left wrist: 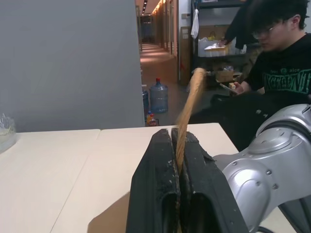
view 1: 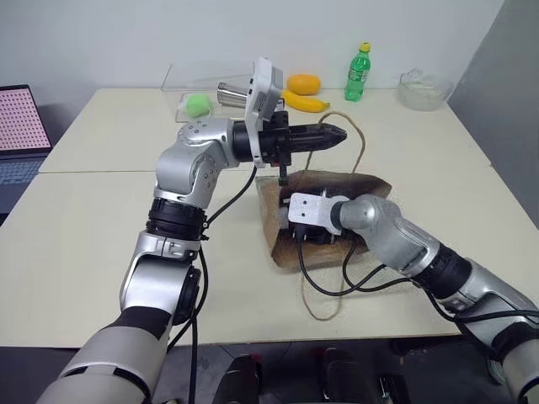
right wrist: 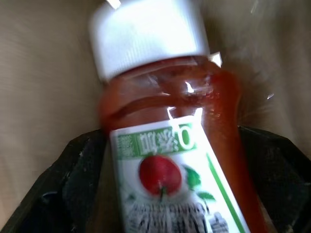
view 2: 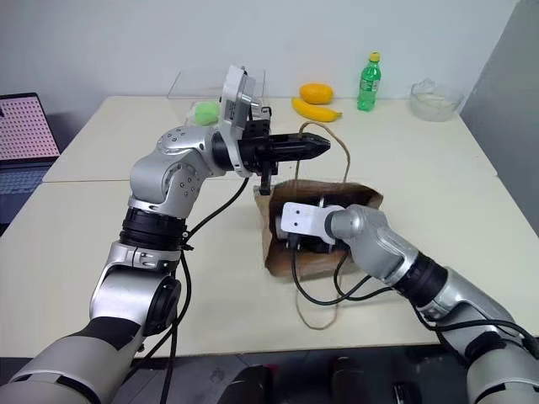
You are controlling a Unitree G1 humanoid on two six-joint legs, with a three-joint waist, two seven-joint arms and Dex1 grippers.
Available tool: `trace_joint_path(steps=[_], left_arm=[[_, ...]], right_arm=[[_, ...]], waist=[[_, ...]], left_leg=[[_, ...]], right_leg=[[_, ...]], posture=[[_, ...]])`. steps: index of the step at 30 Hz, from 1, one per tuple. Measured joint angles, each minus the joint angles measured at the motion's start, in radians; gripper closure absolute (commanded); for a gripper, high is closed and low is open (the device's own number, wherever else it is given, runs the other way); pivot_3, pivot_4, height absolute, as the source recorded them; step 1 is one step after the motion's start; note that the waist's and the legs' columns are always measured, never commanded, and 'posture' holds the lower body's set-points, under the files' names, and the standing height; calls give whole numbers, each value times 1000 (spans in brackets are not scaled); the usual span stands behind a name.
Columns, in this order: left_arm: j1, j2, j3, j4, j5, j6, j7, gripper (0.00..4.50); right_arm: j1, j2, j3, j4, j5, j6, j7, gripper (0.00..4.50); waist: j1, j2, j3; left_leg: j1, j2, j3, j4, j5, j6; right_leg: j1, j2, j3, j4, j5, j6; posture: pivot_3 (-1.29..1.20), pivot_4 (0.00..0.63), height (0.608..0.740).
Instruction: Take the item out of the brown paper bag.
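hidden: right tool [view 1: 310, 237] inside brown paper bag [view 1: 370, 187] | cut off: ketchup bottle [right wrist: 170, 145] base

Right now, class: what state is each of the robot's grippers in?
Left gripper: shut on the bag handle.
Right gripper: open inside the brown paper bag, fingers either side of the ketchup bottle.

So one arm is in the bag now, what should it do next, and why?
Probably close the right tool on the ketchup bottle: the bottle lies between its open fingers inside the brown paper bag, while the left tool holds a handle up.
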Motion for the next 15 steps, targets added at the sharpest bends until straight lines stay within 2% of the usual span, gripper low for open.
trace_joint_path(steps=[1, 7, 12, 15], left_arm=[[0, -1, 0, 0, 0, 1, 3, 4500], [4, 1, 0, 0, 0, 6, 16, 4500], [5, 5, 1, 7, 10, -17, 32, 4500], [7, 6, 1, 41, 26, -47, 48, 4500]], right_arm=[[-4, 6, 0, 14, -7, -10, 7, 74], [-7, 55, -25, 89, -67, -65, 28, 1193], [28, 58, -85, 62, -77, -84, 33, 1268], [108, 24, -135, -56, -69, -88, 49, 1268]], waist=[[0, 0, 0], [-2, 0, 0], [-2, 0, 0], [-1, 0, 0]], left_leg=[[0, 0, 0, 0, 0, 0], [2, 0, 0, 1, 1, -1], [-1, 0, 0, 1, 1, -1], [-2, 0, 0, 0, 1, -2]], right_leg=[[0, 0, 0, 1, 0, 0], [-1, 1, 0, 6, 0, 0], [-3, 0, 0, 5, 0, 0], [-6, 0, 0, 5, 0, 0]], posture=[[0, 150, 740], [0, 150, 740], [0, 150, 740], [0, 150, 740]])
